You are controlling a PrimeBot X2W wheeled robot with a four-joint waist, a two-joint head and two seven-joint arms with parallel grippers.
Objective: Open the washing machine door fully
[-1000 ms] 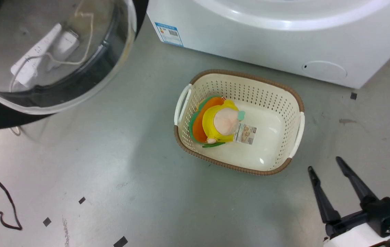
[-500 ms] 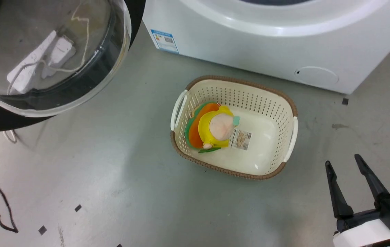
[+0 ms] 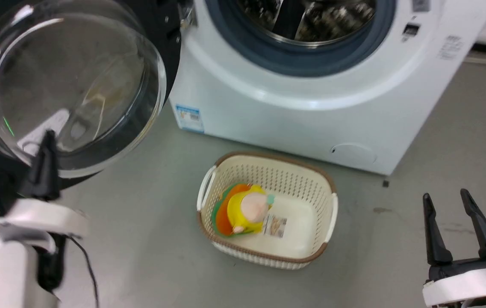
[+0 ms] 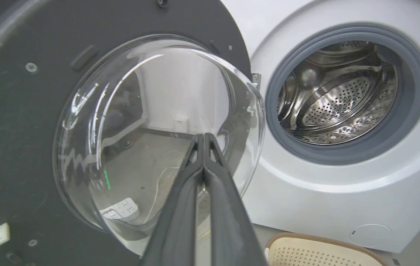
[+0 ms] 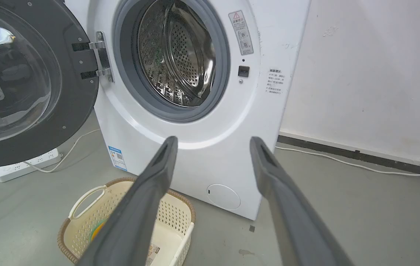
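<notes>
1. The washing machine door [image 3: 72,77] hangs swung out left of the washing machine [image 3: 290,115], hinged on its right edge, glass bowl facing the robot.
2. The left gripper [image 4: 203,138], fingers pressed together on nothing, points at the bowl's lower part, just before it; contact cannot be told.
3. The right gripper [image 3: 446,196], spread and empty, sits well apart on the right, so the left arm is nearer.
</notes>
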